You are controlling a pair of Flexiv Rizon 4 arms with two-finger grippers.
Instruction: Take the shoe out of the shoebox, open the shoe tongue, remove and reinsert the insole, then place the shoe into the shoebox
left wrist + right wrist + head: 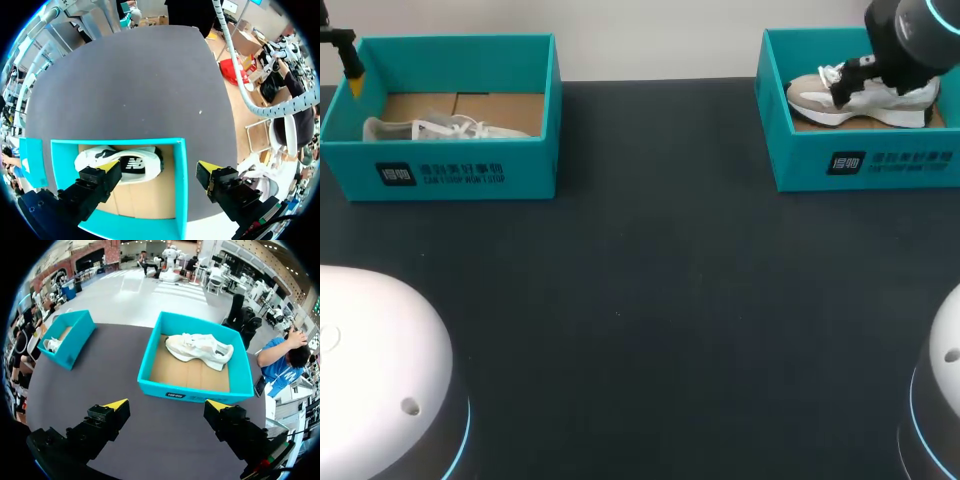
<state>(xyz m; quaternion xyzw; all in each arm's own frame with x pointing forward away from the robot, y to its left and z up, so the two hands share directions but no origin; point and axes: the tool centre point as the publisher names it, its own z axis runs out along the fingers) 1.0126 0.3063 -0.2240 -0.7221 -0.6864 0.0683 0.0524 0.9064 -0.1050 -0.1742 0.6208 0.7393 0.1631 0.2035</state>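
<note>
Two teal shoeboxes are seen at the far side of the dark table (640, 300), and a pale shoe lies in each: the left shoe (440, 128) is in the left shoebox (470, 170) and the right shoe (880, 100) is in the right shoebox (880, 165), so no shoe has yet been taken out. The left hand (157, 170) is held above the left shoebox with its fingers wide apart and nothing between them. In its wrist view one finger is placed over the shoe and the other outside the box, so the side wall is straddled. The right hand (166, 405) is also spread apart and empty. In its own view the right shoebox is seen ahead of it, with the shoe lying towards the far wall on the cardboard floor. The first step, lifting a shoe out, is judged to be at hand. If the left hand were lowered as it stands, the box wall could be struck or pinched instead of the shoe, and the light box could be shoved or tipped. A shoe caught only by its laces or soft upper could swing or slip free. A box not held down might be dragged up with the shoe.
</note>
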